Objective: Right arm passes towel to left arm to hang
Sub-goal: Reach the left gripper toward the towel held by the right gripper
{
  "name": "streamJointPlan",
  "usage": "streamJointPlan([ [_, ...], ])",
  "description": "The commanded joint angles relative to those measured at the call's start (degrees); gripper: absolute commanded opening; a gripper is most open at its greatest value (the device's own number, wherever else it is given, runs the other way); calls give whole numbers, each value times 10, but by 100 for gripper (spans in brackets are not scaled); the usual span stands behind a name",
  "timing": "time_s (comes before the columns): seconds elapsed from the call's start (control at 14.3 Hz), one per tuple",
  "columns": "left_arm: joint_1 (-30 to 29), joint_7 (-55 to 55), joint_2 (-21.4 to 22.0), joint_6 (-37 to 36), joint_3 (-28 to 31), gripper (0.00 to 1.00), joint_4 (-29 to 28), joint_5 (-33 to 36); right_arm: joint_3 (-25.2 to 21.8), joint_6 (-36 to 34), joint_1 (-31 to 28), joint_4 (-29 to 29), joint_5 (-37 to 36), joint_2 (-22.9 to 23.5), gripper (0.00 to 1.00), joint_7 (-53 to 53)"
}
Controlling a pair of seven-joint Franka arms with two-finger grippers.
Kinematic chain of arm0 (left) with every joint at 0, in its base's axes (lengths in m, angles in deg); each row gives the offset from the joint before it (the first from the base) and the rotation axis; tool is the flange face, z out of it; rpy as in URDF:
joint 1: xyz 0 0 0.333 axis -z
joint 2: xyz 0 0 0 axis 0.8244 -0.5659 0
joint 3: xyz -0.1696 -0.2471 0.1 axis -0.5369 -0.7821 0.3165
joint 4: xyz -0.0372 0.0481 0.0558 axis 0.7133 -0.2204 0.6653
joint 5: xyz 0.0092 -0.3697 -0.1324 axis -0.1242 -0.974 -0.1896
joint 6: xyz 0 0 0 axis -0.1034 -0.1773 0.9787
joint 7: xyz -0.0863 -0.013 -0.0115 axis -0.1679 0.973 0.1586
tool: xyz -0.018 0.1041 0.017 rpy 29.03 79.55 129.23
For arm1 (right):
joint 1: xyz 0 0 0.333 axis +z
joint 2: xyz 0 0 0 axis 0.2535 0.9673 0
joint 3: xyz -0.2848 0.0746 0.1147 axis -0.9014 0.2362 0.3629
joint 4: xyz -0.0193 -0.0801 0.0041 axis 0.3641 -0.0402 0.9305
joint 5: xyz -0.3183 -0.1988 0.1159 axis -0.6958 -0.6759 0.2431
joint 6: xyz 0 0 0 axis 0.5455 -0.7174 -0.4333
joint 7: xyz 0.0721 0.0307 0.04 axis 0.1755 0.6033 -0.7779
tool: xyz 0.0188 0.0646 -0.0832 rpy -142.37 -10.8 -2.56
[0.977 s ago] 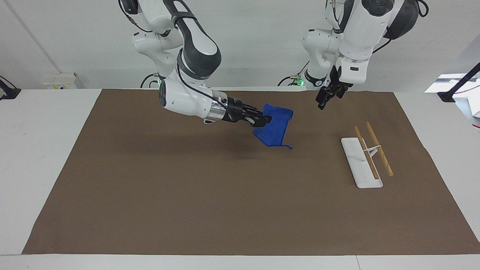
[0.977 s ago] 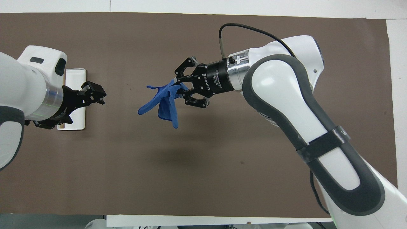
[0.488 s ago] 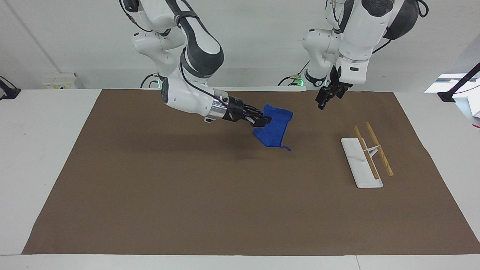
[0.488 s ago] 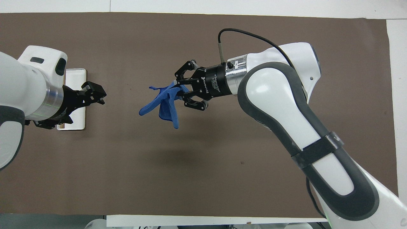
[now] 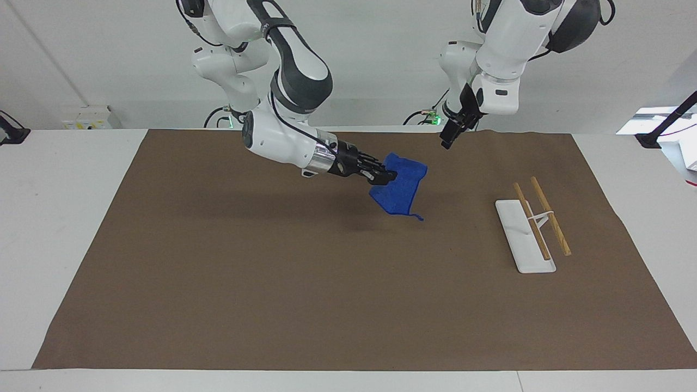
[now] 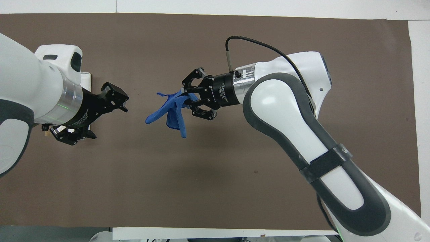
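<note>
Right tool (image 5: 387, 176): clenched on the towel (image 5: 402, 187), up in the air over the brown mat (image 5: 272, 272) that covers the worktop (image 5: 54, 218); the right arm (image 5: 283, 130) reaches out from its base toward the left arm's end.
Towel: bright blue, soft and wrinkled, pinched at one edge between the right tool's fingers (image 6: 188, 101). It hangs in folds from that grip, clear of the mat, with a thin thread tail dangling from its lowest corner. In the overhead view (image 6: 169, 111) it spreads from the fingertips toward the left tool.
Left tool (image 5: 450, 134): raised above the mat, about midway between its front and back edges, tilted downward, apart from the towel and touching nothing. In the overhead view (image 6: 100, 116) its fingers stand spread and it grips nothing.
Left arm (image 5: 501, 60): comes down from its base, with the tool pointing toward the towel.
Rack (image 5: 531, 228): a white flat base with two wooden rails on a white stand, on the mat toward the left arm's end, well apart from both tools. Nothing hangs on it.
</note>
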State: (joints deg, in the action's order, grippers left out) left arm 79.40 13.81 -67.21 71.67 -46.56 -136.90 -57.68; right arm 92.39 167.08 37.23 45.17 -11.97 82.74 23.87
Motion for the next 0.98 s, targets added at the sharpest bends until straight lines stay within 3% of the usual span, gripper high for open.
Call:
streamJointPlan([
  [0.0, 12, -110, -4, 95, 4, 100, -17, -9, 1, 12, 0, 21, 12, -18, 1, -8],
  [0.21, 42, -200, 1, 204, -2, 99, -72, -11, 1, 12, 0, 25, 12, -18, 1, -9],
  [0.56, 47, -240, 34, 223, -1, 97, -156, -12, 1, 12, 0, 28, 12, -19, 1, -16],
  [0.77, 49, -245, 34, 254, -2, 94, -175, -12, 1, 13, 0, 27, 13, -19, 1, -16],
  [0.91, 49, -279, 34, 262, -2, 82, -179, -12, 1, 14, 0, 28, 14, -19, 1, -16],
])
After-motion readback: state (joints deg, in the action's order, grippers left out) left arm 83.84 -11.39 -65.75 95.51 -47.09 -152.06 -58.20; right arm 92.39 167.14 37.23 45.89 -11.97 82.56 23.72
